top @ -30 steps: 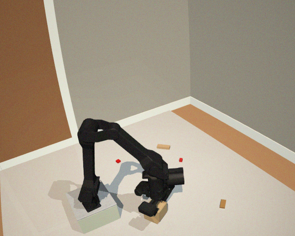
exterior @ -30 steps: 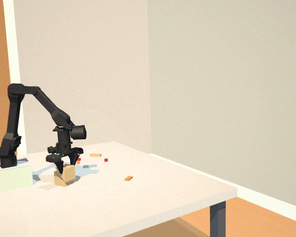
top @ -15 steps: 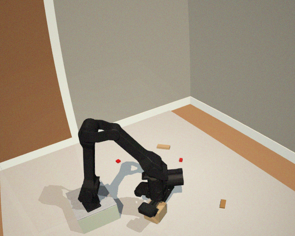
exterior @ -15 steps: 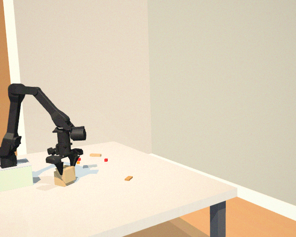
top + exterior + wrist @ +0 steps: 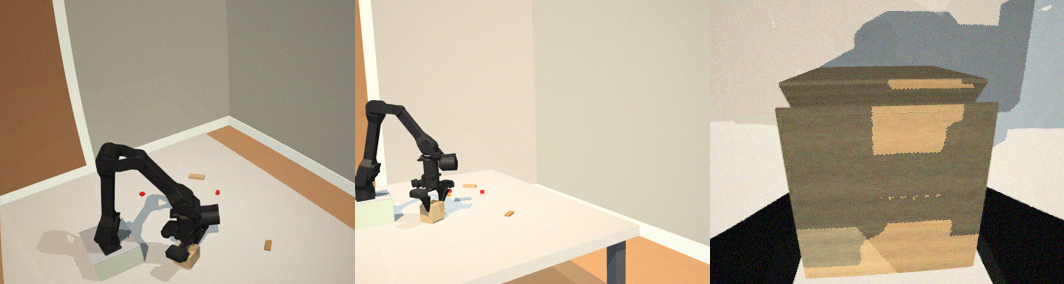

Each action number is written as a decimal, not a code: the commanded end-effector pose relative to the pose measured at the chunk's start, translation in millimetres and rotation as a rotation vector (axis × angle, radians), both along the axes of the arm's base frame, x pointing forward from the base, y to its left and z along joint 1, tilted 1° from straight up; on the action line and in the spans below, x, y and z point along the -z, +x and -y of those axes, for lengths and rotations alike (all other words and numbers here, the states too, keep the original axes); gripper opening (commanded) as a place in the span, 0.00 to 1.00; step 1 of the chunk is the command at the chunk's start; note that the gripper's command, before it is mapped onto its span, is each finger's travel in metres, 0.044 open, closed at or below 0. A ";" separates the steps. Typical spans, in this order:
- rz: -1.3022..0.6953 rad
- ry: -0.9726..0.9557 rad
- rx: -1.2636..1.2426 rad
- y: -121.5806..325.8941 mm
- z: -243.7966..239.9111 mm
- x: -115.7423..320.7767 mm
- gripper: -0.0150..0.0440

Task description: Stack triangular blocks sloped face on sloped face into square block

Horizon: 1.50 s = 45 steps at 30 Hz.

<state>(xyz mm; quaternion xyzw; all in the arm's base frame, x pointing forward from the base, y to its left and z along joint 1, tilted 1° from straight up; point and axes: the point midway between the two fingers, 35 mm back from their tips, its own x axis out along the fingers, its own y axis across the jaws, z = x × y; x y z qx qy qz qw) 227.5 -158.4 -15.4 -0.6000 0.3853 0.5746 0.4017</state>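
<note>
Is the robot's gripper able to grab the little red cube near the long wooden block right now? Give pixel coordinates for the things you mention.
Probably not yet: the gripper (image 5: 189, 246) (image 5: 434, 205) is shut on the upper triangular block (image 5: 910, 185). It would likely have to let go first.

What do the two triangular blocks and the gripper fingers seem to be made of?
Triangular blocks: probably matte, unpainted wood; they are tan with faint streaks like grain.

Gripper fingers: dark, perhaps plastic or coated metal; their plain black surface does not settle which.
</note>
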 end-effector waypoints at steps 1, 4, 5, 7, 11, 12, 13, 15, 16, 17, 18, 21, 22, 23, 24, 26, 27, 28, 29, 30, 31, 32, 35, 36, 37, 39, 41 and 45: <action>0.000 0.008 0.004 -0.7 -2.8 4.2 0.25; 0.000 0.008 0.004 -0.8 -3.5 5.8 0.25; 0.000 0.008 0.004 -0.8 -3.6 6.1 0.25; 0.001 0.008 0.004 -0.7 -3.7 6.2 0.25; 0.001 0.008 0.004 -0.7 -3.7 6.2 0.25; 0.001 0.008 0.004 -0.7 -3.6 6.2 0.25; 0.001 0.008 0.004 -0.7 -3.6 6.2 0.25; 0.001 0.008 0.004 -0.7 -3.6 6.2 0.25; 0.001 0.008 0.004 -0.7 -3.6 6.3 0.25; 0.000 0.008 0.005 -0.8 -3.7 6.4 0.25; 0.000 0.009 0.005 -0.8 -3.7 6.5 0.25; -0.002 0.010 0.008 -1.0 -3.8 7.0 0.25; -0.002 0.010 0.008 -1.0 -3.8 7.0 0.25; -0.002 0.010 0.008 -1.0 -3.8 7.0 0.25; -0.002 0.010 0.008 -1.0 -3.8 7.0 0.25; -0.002 0.010 0.008 -1.0 -3.8 7.0 0.25; -0.002 0.010 0.008 -1.0 -3.8 7.0 0.25; -0.002 0.010 0.008 -1.0 -3.8 7.0 0.25; -0.002 0.010 0.008 -1.1 -3.9 7.1 0.25; -0.002 0.010 0.008 -1.1 -3.9 7.2 0.25; -0.002 0.010 0.008 -1.1 -3.9 7.3 0.25; -0.002 0.010 0.008 -1.1 -4.0 7.5 0.25; -0.002 0.010 0.008 -1.2 -4.2 7.9 0.25; -0.002 0.010 0.008 -1.2 -4.2 8.1 0.25; -0.002 0.010 0.008 -1.2 -4.3 8.2 0.25; -0.002 0.010 0.008 -1.2 -4.4 8.5 0.25; -0.002 0.010 0.008 -1.3 -4.6 8.9 0.25; -0.005 0.005 0.004 -1.8 -3.6 8.1 0.25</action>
